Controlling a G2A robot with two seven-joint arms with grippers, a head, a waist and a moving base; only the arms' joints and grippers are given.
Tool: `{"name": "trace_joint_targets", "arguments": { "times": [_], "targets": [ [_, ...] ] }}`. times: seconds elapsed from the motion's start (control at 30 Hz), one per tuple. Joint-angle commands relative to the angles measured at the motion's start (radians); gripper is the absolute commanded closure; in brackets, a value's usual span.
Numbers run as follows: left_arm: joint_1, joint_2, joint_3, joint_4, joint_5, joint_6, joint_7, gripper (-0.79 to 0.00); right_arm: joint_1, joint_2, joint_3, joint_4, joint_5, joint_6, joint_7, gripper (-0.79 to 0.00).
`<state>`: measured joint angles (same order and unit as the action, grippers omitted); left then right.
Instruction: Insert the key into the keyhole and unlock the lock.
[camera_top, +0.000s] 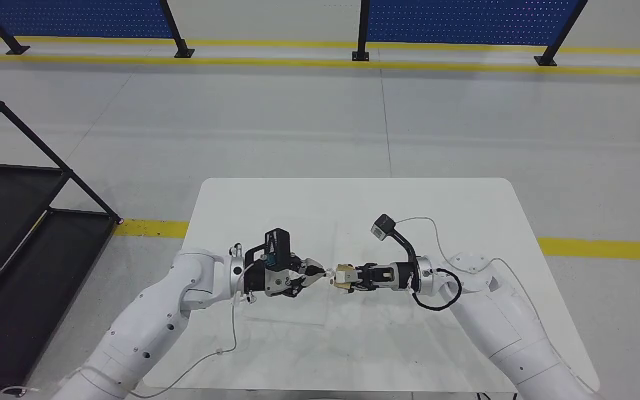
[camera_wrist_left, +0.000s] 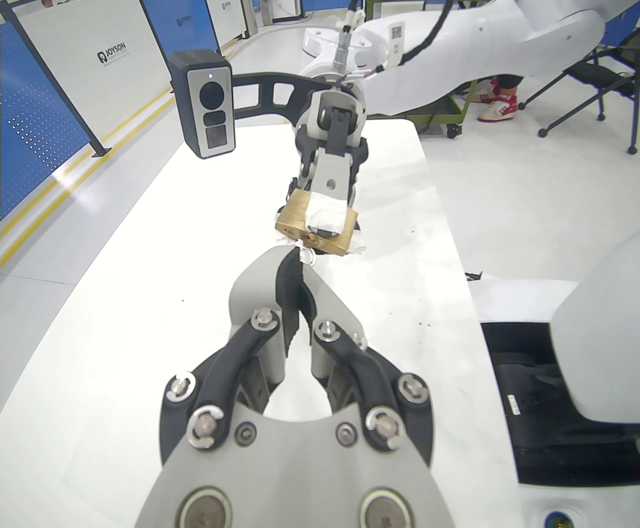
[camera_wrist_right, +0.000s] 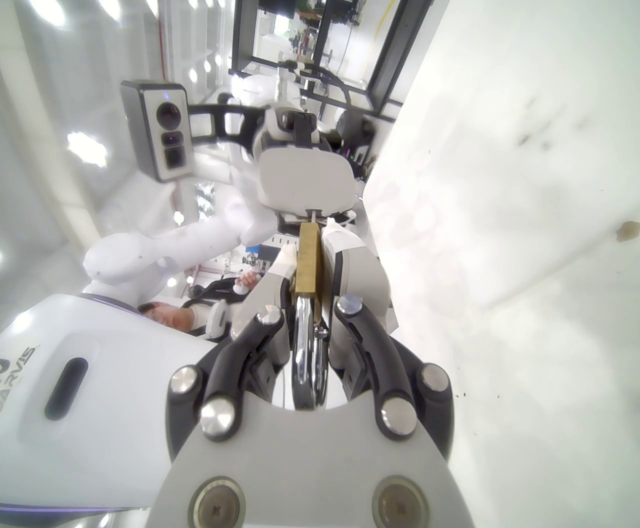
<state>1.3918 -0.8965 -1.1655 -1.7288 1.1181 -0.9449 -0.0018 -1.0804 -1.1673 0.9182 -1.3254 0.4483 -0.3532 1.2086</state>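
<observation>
A brass padlock (camera_wrist_left: 300, 227) (camera_wrist_right: 309, 260) (camera_top: 344, 276) is held well above the white table (camera_top: 430, 215), with my right gripper (camera_wrist_right: 309, 250) (camera_top: 352, 277) shut on its body. Its steel shackle (camera_wrist_right: 305, 345) points back between the right fingers. My left gripper (camera_wrist_left: 300, 260) (camera_top: 315, 273) faces it from the other side, shut on the key (camera_wrist_left: 306, 252), whose small tip meets the padlock's bottom face at the keyhole. Most of the key is hidden between the left fingers. The two grippers stand tip to tip near the table's middle front.
Dark specks mark the table (camera_wrist_left: 420, 320) near the grippers. A black rack (camera_top: 40, 230) stands on the floor off the table's left side. Blue fence panels (camera_top: 90, 18) line the far floor.
</observation>
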Motion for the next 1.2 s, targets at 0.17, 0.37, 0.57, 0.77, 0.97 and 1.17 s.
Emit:
{"name": "trace_joint_targets", "arguments": {
  "times": [0.17, 0.37, 0.57, 0.77, 0.97, 1.17],
  "targets": [
    [0.005, 0.0, -0.012, 0.011, -0.004, -0.005, 0.011, 0.0, 0.0, 0.0, 0.0, 0.0, 0.0, 0.0, 0.0, 0.0],
    [0.037, 0.011, -0.074, 0.037, -0.021, -0.026, 0.031, -0.203, 0.0, 0.0, 0.0, 0.0, 0.0, 0.0, 0.0, 0.0],
    [0.093, 0.026, -0.162, 0.04, -0.031, -0.053, 0.051, -0.785, 0.0, 0.0, 0.0, 0.0, 0.0, 0.0, 0.0, 0.0],
    [0.15, 0.041, -0.246, 0.043, -0.05, -0.067, 0.092, -0.785, 0.0, 0.0, 0.0, 0.0, 0.0, 0.0, 0.0, 0.0],
    [0.193, 0.057, -0.279, 0.057, -0.079, -0.067, 0.122, -0.785, 0.0, 0.0, 0.0, 0.0, 0.0, 0.0, 0.0, 0.0],
    [0.193, 0.057, -0.279, 0.057, -0.079, -0.067, 0.122, -0.785, 0.0, 0.0, 0.0, 0.0, 0.0, 0.0, 0.0, 0.0]
  ]
}}
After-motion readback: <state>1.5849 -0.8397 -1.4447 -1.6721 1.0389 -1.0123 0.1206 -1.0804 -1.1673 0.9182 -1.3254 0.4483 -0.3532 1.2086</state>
